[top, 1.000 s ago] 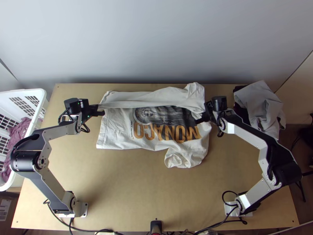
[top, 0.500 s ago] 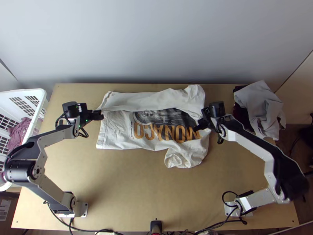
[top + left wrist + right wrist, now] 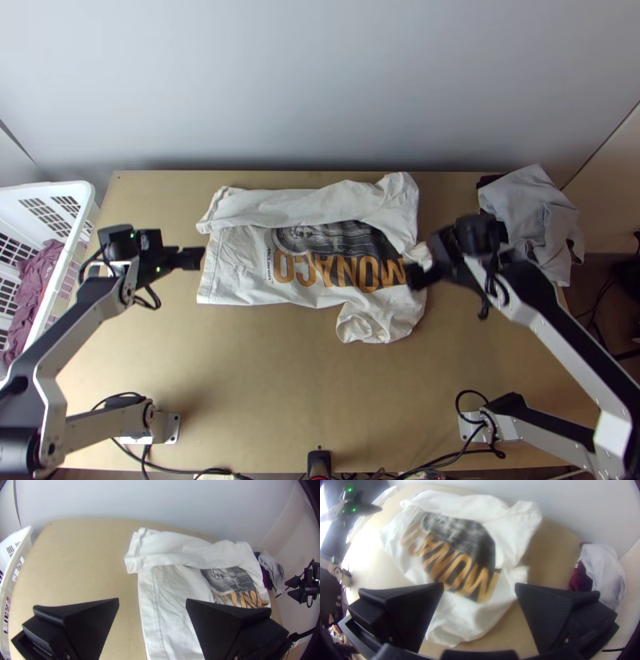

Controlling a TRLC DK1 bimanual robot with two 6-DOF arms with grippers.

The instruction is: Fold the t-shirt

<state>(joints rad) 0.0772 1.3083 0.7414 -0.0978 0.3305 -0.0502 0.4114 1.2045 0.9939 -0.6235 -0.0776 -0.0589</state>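
Left arm [image 3: 76, 332] and right arm [image 3: 560, 332] withdrew, jaws apart — the t-shirt [image 3: 240, 280] (far strip [image 3: 296, 206] folded over) is probably ready for another fold.

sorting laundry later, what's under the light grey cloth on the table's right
A dark red cloth sticks out from under the light grey cloth, on the side toward the t-shirt. The rest beneath is covered, so I can't tell what else is there.

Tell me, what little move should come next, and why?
Probably bring the open left gripper and right gripper to the t-shirt's near edge to fold it inward: the far side lies folded over part of the print, while the near side is spread, one end bunched.
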